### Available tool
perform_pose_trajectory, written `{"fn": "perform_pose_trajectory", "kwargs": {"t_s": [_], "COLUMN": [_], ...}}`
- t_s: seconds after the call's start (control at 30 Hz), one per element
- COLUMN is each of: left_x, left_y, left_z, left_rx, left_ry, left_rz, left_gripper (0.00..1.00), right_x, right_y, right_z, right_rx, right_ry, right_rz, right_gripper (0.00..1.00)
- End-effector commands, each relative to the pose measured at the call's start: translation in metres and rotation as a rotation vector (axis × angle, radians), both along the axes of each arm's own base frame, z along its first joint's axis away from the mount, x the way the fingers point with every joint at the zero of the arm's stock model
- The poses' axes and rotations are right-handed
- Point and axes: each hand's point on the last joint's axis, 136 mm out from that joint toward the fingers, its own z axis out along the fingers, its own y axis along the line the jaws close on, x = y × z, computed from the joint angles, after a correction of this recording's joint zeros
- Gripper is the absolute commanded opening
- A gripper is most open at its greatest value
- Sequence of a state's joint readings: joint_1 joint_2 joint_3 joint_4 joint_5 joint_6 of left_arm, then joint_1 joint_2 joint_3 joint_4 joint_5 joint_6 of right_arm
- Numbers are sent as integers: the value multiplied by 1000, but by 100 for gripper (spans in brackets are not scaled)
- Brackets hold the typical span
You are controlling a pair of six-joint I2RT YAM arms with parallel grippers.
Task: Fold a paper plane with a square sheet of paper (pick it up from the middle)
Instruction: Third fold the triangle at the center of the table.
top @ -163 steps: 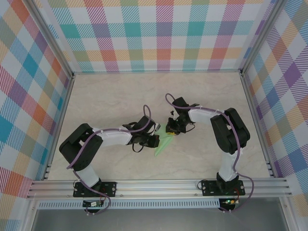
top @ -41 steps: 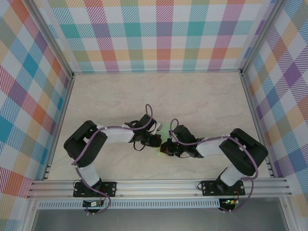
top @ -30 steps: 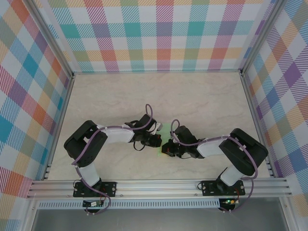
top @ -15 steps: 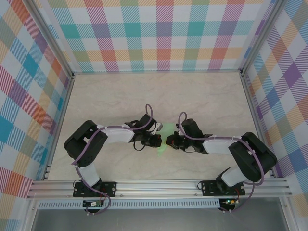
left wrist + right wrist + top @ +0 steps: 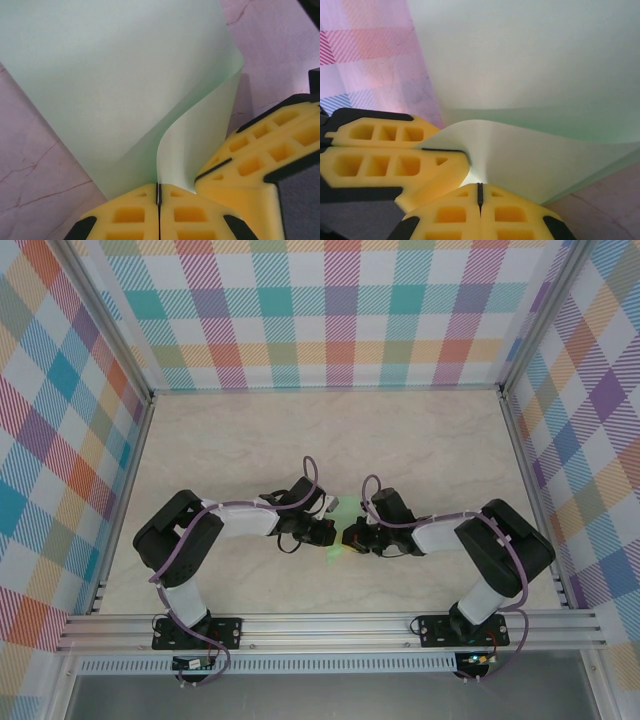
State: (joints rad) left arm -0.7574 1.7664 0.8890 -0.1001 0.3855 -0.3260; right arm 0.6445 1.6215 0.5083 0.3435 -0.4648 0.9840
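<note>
Plaid walls (image 5: 330, 310), pale marbled tabletop (image 5: 240, 435).

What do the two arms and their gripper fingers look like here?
The left arm and right arm share white link covers, bulky black joints and a looping purple cable each. The left gripper and right gripper have yellow pads moulded with rectangular pockets, on black backing.

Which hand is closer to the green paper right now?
Neither left nor right: both pinch the green paper. The left hand grips it from the left, the right hand from the right.
</note>
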Motion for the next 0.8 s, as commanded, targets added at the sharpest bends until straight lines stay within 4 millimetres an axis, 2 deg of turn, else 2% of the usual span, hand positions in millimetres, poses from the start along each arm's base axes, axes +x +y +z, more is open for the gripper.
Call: {"fn": "perform_pose_trajectory", "kwargs": {"t_s": [0.0, 0.13, 0.27, 0.4, 0.5, 0.67, 0.77], "left_x": [-14, -14, -14, -13, -13, -13, -13], "left_y": [17, 17, 18, 17, 18, 17, 18], "left_z": [-28, -27, -27, -28, -28, -27, -28], "left_rx": [99, 100, 103, 103, 103, 103, 107], "left_ry": [71, 68, 70, 71, 71, 69, 70], "left_rz": [-9, -7, -7, -7, -6, -6, -8], "left_gripper": [5, 5, 5, 6, 6, 6, 6], "right_x": [-2, -3, 5, 15, 22, 26, 25], "right_y": [-6, -5, -1, -9, -16, -15, -24], "right_z": [-15, -15, 10, 25, 23, 18, 0], "right_rx": [-20, -15, 6, -3, 12, 28, -46], "right_ry": [-6, 8, -40, -85, -75, -61, -31], "right_rz": [-6, -7, -3, -19, -35, -14, -28], "right_gripper": [0, 0, 0, 0, 0, 0, 0]}}
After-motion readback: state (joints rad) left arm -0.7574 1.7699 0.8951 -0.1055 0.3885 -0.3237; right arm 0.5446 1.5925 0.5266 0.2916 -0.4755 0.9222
